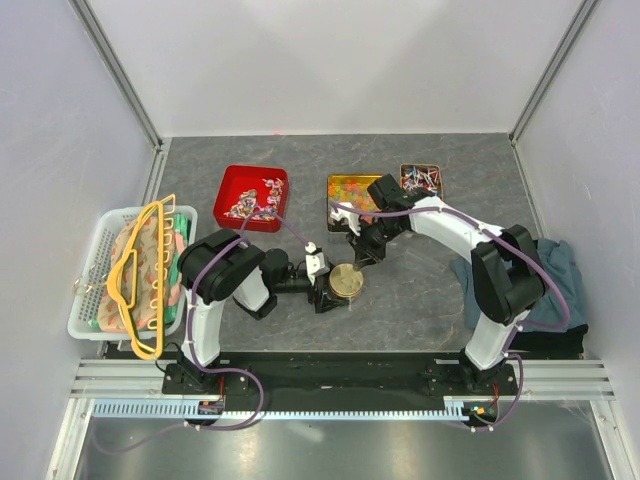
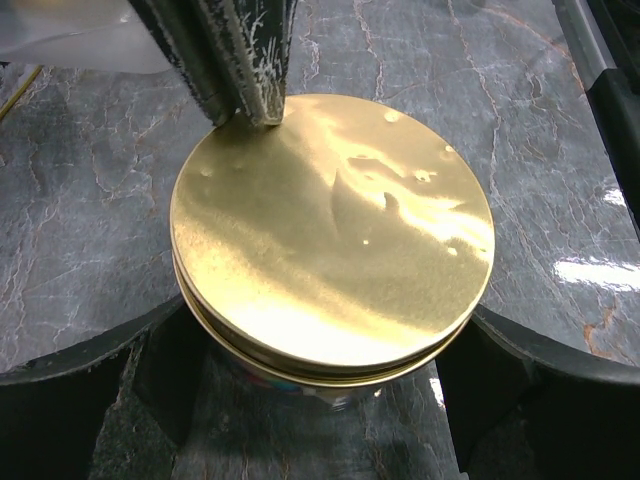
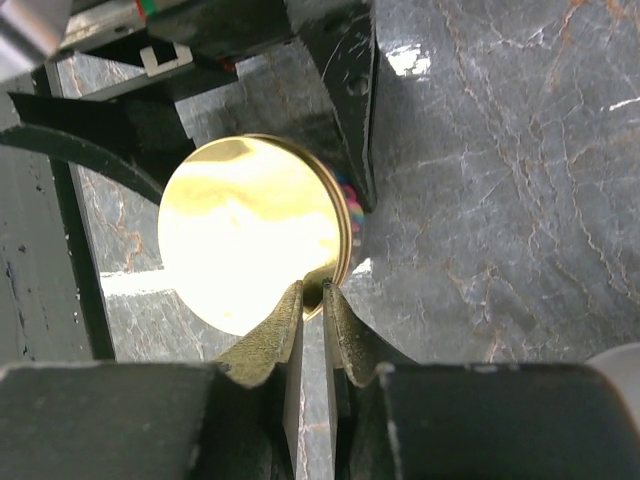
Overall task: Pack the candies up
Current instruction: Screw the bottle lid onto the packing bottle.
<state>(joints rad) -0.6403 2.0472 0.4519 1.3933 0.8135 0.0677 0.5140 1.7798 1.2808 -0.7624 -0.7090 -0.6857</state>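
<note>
A white basket (image 1: 86, 272) holding a yellow hanger (image 1: 122, 278) sits left; a blue cloth (image 1: 558, 258) lies right.

the left arm (image 1: 205, 325) and the right arm (image 1: 450, 225) look alike: white tube-shaped links between bulky, rounded black joints (image 1: 222, 265), each standing on a small black base (image 1: 190, 378). a thin purple cable (image 1: 262, 396) loops out at each base and runs along the links. the right tool (image 3: 318, 300) has two black, tapered fingers (image 3: 268, 345), matt and flecked with pale scratches. the left tool (image 2: 320, 390) is black too, with a dull, grainy surface.
</note>
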